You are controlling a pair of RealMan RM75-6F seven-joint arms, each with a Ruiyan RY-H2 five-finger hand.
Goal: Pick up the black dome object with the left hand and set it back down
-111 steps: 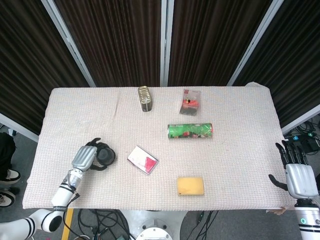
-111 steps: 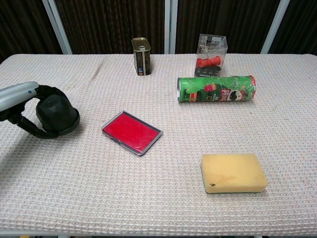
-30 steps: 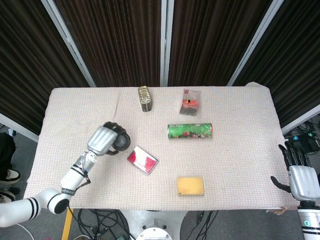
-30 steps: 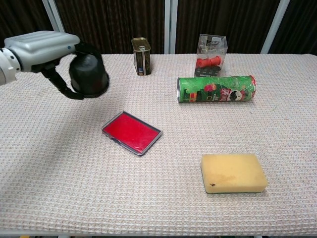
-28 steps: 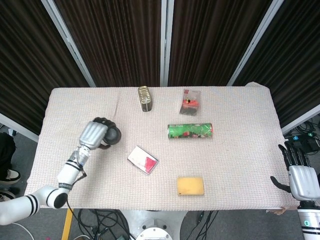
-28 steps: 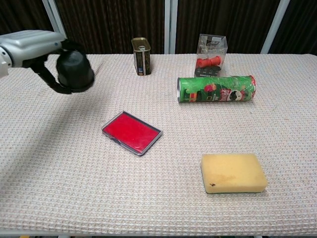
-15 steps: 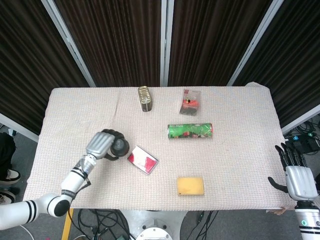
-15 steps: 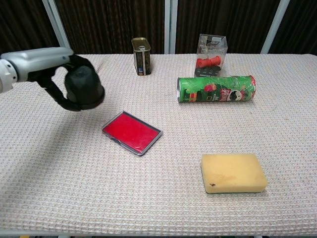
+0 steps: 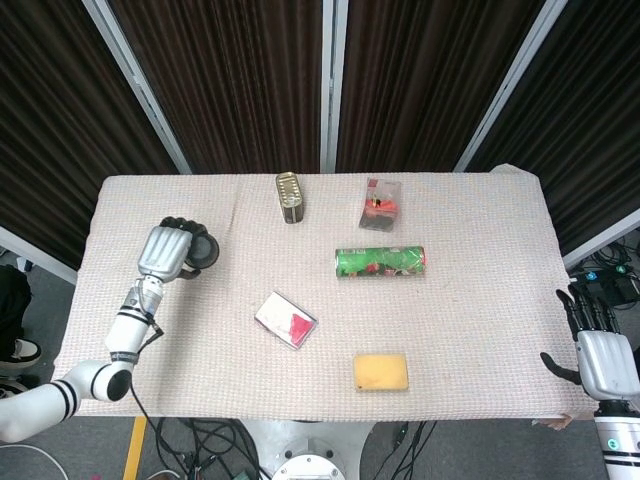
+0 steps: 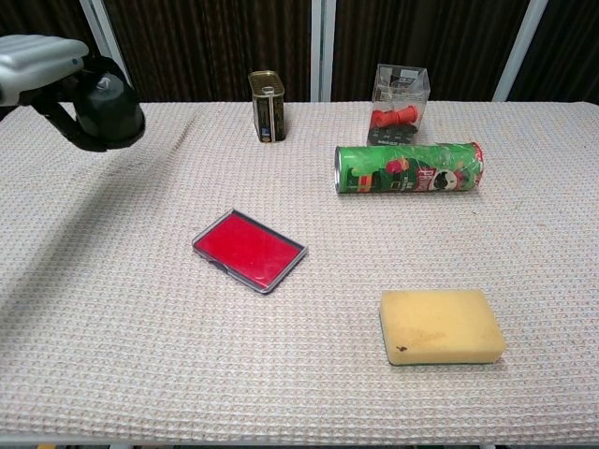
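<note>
My left hand [image 9: 168,252] grips the black dome object [image 9: 200,253], its dark fingers wrapped around the dome's sides. In the chest view the dome [image 10: 109,114] hangs well above the table at the upper left, with the silver back of the left hand [image 10: 37,58] over it. My right hand [image 9: 602,358] rests off the table's right front corner, fingers spread, holding nothing; the chest view does not show it.
On the cloth-covered table [image 9: 480,300] lie a red flat case [image 9: 286,320], a yellow sponge [image 9: 381,372], a green chip tube [image 9: 380,262] on its side, a small olive tin [image 9: 290,196] and a clear box with red parts [image 9: 381,205].
The left hand has carried the dome up and forward, away from the red case, over the table's left side. The right hand has stayed put.
</note>
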